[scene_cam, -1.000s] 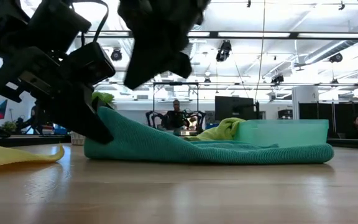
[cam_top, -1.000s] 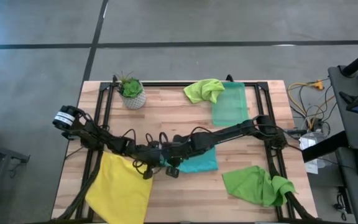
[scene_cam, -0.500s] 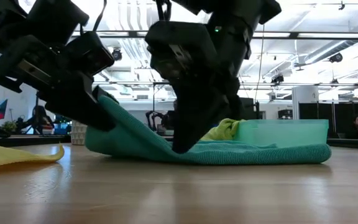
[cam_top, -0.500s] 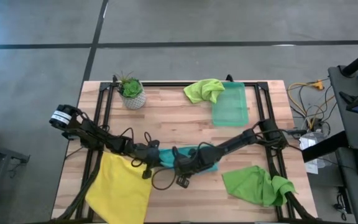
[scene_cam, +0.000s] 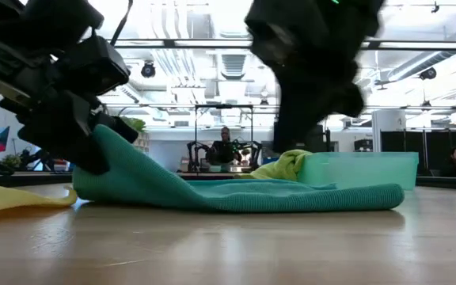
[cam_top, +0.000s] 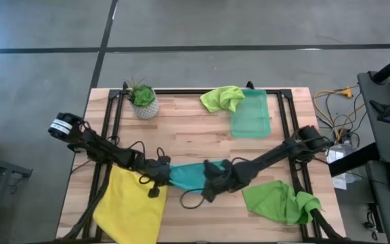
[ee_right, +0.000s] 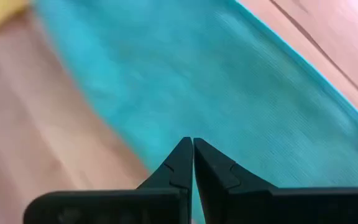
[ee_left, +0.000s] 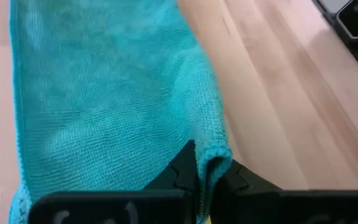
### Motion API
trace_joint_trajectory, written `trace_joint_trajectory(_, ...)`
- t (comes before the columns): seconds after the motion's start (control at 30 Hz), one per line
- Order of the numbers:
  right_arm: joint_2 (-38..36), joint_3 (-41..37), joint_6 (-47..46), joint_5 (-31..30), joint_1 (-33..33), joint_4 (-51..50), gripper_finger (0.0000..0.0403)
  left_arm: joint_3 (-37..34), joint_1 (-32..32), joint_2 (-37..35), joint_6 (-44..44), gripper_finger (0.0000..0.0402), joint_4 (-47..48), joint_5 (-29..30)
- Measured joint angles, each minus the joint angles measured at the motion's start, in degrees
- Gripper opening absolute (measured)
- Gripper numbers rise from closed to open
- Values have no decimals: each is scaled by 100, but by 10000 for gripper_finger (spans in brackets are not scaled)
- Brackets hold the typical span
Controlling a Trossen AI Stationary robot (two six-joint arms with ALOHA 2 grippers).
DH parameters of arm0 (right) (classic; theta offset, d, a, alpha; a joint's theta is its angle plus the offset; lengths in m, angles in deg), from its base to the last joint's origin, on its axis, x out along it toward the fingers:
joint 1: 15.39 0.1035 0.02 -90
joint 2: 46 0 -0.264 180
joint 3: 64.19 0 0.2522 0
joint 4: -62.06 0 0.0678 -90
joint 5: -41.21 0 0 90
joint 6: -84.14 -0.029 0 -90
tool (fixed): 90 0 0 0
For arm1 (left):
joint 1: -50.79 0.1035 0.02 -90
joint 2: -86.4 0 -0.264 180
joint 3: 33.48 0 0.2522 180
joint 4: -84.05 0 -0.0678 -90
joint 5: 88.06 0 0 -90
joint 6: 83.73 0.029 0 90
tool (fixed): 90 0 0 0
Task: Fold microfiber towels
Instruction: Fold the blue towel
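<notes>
The teal towel [cam_top: 188, 175] lies mid-table, between my two grippers. My left gripper [cam_top: 160, 180] is shut on the towel's left end, which it holds raised [scene_cam: 105, 146]. My right gripper [ee_right: 192, 146] is shut with nothing between its fingers. It hangs above the towel's near right part [cam_top: 208, 186] and is clear of it in the low view. A yellow towel [cam_top: 131, 203] lies flat at the near left. One lime green towel [cam_top: 222, 98] lies crumpled at the far edge, and another [cam_top: 279, 202] at the near right. My left gripper pinches the teal towel's hemmed edge [ee_left: 215, 158] between its two fingers, where the edge curls over into a small fold. The fingers slant down from the table's left. That end is lifted off the wood, and the rest of the towel [scene_cam: 291, 194] lies on the table.
A translucent green bin [cam_top: 250, 114] stands at the far right, beside the far lime towel. A potted plant [cam_top: 143, 100] stands at the far left. Black rails [cam_top: 117, 115] run along the table's sides. Bare wood [cam_top: 188, 132] lies between the plant and the bin.
My right gripper has come down from above the towel's left part to its surface. It has then swung toward the table's right, rolling as it went, and now hangs above the towel. The teal towel has slid a little toward the left with my left gripper.
</notes>
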Motion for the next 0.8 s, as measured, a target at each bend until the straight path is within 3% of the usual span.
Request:
trace_joint_trajectory(0.27, -199, -1263, -570, 414, -469, 705, 9, 19, -27, -214, -4, 0, -4, 12)
trace_joint_trajectory(0.43, -217, -1525, 44, 604, -935, 1424, 8, 26, -34, -413, -7, 0, -13, 14)
trace_joint_trajectory(0.63, -196, -1382, 821, 780, -1327, 1422, 8, 171, -95, -519, -7, 0, 3, -38)
trace_joint_trajectory(0.7, -256, -1333, 972, 788, -1349, 1345, 8, 373, -96, -526, 119, 0, 242, -48)
trace_joint_trajectory(0.8, -501, -1340, 959, 790, -1283, 1494, 8, 1005, -96, -526, 597, 0, 1412, -48)
